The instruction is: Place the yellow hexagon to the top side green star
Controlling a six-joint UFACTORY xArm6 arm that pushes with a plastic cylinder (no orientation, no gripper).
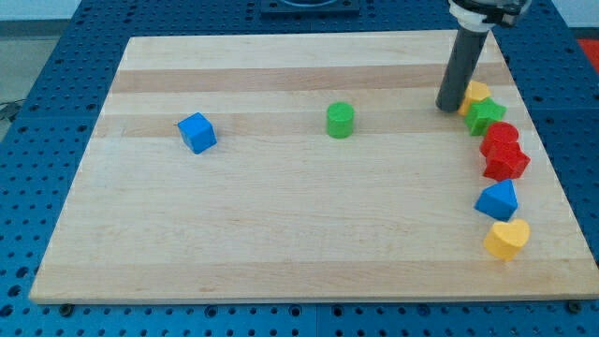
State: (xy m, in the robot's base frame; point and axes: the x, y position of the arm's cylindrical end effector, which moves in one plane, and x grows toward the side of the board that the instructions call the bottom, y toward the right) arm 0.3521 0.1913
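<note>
The yellow hexagon (477, 93) lies near the board's right edge, touching the upper side of the green star (485, 116). My tip (448, 107) stands on the board just left of the yellow hexagon, right against it. The dark rod rises from there to the view's top and hides a little of the hexagon's left side.
Below the green star, down the right edge, lie a red block (500, 137), a red star (506, 162), a blue block (498, 199) and a yellow heart (507, 240). A green cylinder (340, 120) stands mid-board. A blue cube (197, 132) lies left. The wooden board (281, 234) sits on a blue pegboard.
</note>
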